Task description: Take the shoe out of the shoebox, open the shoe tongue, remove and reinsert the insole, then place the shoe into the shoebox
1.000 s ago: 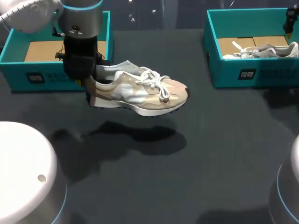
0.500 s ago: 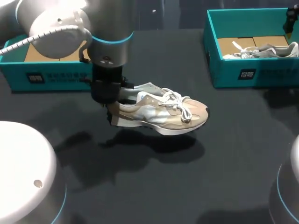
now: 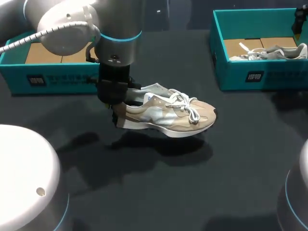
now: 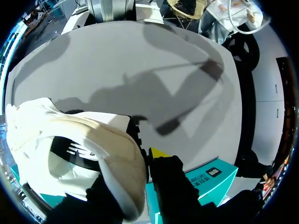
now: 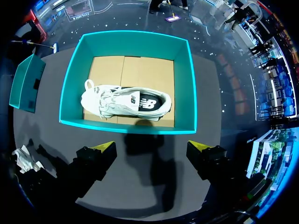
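Clamping the heel of the beige shoe (image 3: 166,115) from two sides, the left hand (image 3: 115,105) holds it over the middle of the dark table (image 3: 231,173), a little toward the left side. In the left wrist view the heel collar sits squeezed between the two black fingers. One yellow tip shows just beside the back of the sole, and the other finger's tip is covered by the shoe. The shoe lies nearly level with its sole down, heel at the hand and toe pointing to the right. Its white laces are tied in a loose bow over the tongue, and the ankle opening faces up. It looks raised a little off the table: a soft shadow spreads on the surface under the sole and out toward the near left. The left arm comes down onto it from the far left corner, its wrist upright above the heel.

Farther back, at the table's far left, stands the left shoebox (image 3: 48,79), teal and open at the top, with a brown cardboard floor showing inside; the arm hides part of it. At the far right stands the right shoebox (image 3: 269,77), also teal and open, and in it a white shoe (image 3: 272,52) lies sole down on the cardboard. The right hand (image 5: 152,149) hovers high over that box, which lies ahead of its fingers in the right wrist view, the two yellow-tipped fingers spread wide apart.
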